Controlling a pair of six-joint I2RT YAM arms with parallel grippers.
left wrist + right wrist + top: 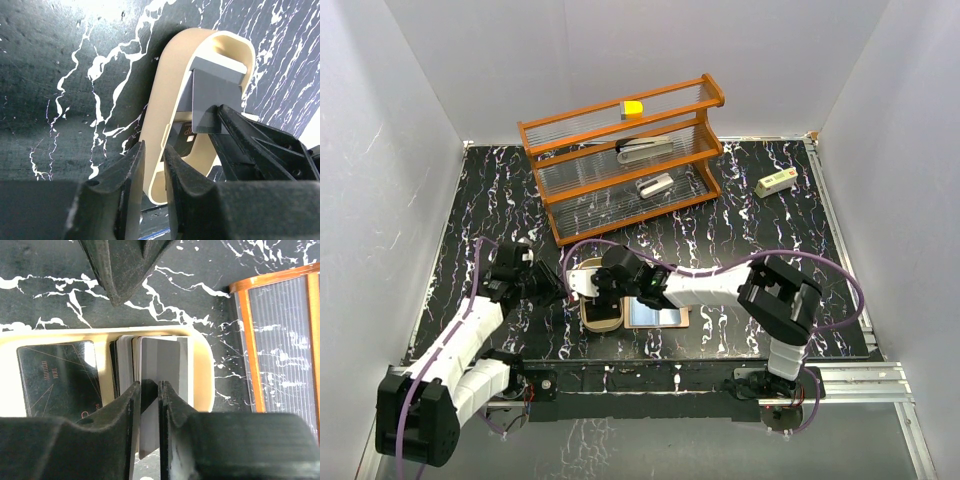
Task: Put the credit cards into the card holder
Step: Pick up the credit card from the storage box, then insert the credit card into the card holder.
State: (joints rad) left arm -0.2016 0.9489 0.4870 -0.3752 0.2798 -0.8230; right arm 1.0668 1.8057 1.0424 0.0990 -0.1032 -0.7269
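The tan oval card holder lies at the near middle of the table. My right gripper is over its far end, closing on a grey credit card that stands tilted inside it. Beside that card, more cards stand on edge, and a black card lies flat in the holder. My left gripper is narrowly open, in the air left of the holder. A flat pale blue and tan item lies on the table, right of the holder.
An orange rack stands at the back with grey stapler-like objects and a yellow block on its shelves; its corner is close to the holder. A small white and yellow item lies at the back right.
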